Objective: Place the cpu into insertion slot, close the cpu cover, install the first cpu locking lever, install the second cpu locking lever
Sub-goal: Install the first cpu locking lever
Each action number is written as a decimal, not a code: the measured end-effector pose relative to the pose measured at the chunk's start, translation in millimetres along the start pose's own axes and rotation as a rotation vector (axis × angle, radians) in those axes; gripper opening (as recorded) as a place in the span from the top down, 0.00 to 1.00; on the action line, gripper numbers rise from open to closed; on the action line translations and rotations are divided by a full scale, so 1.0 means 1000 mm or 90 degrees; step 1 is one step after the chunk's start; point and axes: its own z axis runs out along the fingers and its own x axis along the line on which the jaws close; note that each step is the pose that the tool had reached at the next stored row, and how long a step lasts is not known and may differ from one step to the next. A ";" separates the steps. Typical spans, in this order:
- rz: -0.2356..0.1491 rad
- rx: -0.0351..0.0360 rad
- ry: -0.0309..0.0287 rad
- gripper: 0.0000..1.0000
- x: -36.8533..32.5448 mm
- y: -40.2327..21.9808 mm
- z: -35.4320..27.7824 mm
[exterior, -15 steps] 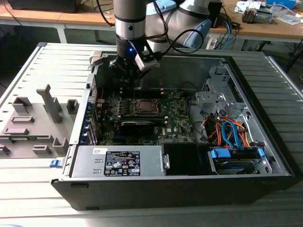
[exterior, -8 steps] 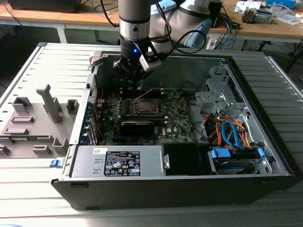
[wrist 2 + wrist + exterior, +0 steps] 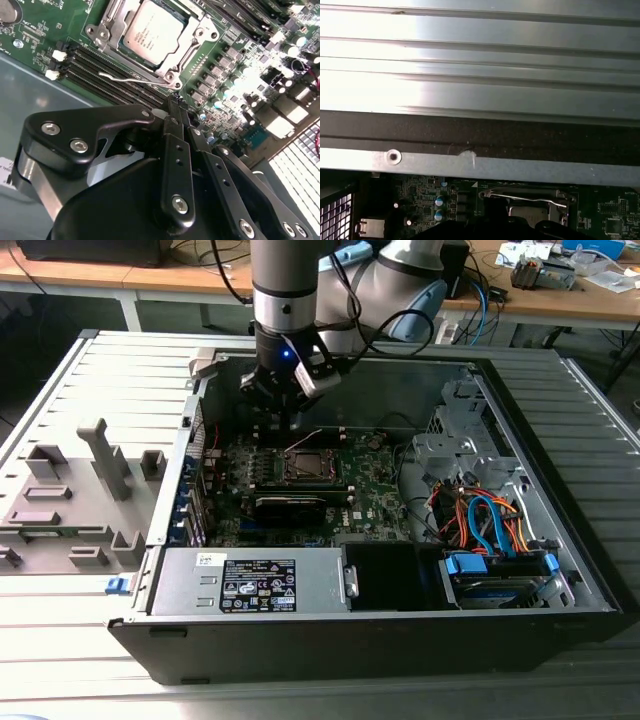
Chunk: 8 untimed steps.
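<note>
Grey slatted table [image 3: 60, 640], open PC case; cpu [image 3: 155, 32] seated in insertion slot [image 3: 197, 36], tool [image 3: 176, 107] clenched, empty, above; loose lever [image 3: 127, 79] may snag.

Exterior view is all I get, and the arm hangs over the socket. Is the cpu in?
Observer: Yes. In the second wrist view the cpu lies flat, framed by the square opening of the cpu cover.
Operator: Levers locked?
Observer: One wire lever looks unlatched: its free end sticks out over the memory slots.
Operator: Gripper state?
Observer: The gripper has its fingertips together, close to the cover's near corner, with nothing visible between them.
</note>
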 end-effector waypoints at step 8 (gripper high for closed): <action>0.000 0.0000 0.0000 0.89 -0.0018 -0.0001 0.0117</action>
